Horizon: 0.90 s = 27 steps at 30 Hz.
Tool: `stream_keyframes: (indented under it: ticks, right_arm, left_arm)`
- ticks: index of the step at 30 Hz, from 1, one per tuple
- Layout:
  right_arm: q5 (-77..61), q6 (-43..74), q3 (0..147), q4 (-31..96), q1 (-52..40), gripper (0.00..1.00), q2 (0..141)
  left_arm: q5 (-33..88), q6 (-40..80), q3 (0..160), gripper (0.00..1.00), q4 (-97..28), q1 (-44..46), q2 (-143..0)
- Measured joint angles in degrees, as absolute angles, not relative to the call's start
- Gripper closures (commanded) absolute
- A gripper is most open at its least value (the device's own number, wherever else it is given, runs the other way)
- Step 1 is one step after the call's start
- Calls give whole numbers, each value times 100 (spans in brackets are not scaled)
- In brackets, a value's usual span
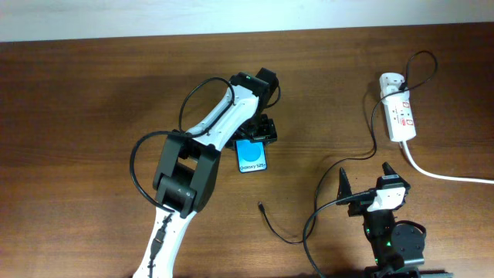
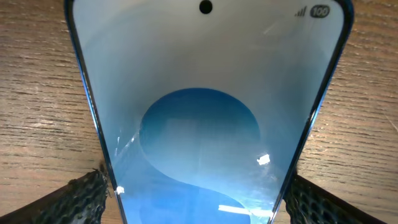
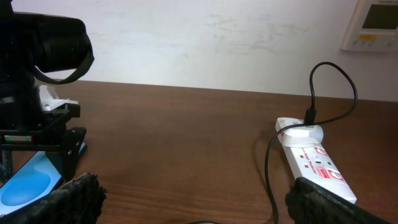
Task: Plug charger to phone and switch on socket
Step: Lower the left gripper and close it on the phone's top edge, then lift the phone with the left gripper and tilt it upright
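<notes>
The phone (image 1: 252,157) lies flat on the wooden table with its blue screen up; it fills the left wrist view (image 2: 205,124) and shows at the left edge of the right wrist view (image 3: 25,186). My left gripper (image 1: 258,133) straddles the phone's far end, with its fingers (image 2: 196,199) against both long edges. The charger's black cable (image 1: 312,224) runs from the white adapter (image 1: 391,81) plugged into the socket strip (image 1: 402,117), and its plug tip (image 1: 261,205) lies loose in front of the phone. My right gripper (image 1: 367,185) is open and empty, its fingers (image 3: 193,205) well above the table.
The socket's thick white cord (image 1: 448,176) runs off to the right edge. The cable loops (image 3: 270,162) beside the strip (image 3: 314,162). A white wall and a wall panel (image 3: 373,25) stand behind the table's far edge.
</notes>
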State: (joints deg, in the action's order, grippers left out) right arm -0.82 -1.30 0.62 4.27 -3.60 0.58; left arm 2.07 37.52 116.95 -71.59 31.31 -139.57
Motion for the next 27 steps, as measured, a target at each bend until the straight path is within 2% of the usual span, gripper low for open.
stream_keyframes:
  ticks: [6, 16, 18, 27]
  right_arm:
    - [-82, -128, 62, 427, -360, 2, 58]
    - [-82, -130, 62, 427, -360, 2, 58]
    - [-82, -128, 62, 427, -360, 2, 58]
    - [-82, -132, 62, 427, -360, 2, 58]
  left_arm:
    - [222, 3752, 11695, 7, -7157, 3114, -13957]
    - [320, 3710, 11684, 13, -7133, 3072, -13963]
    - [320, 3710, 11684, 22, -7133, 3072, -13963]
    - [309, 3693, 11723, 23, -7170, 3070, -13974]
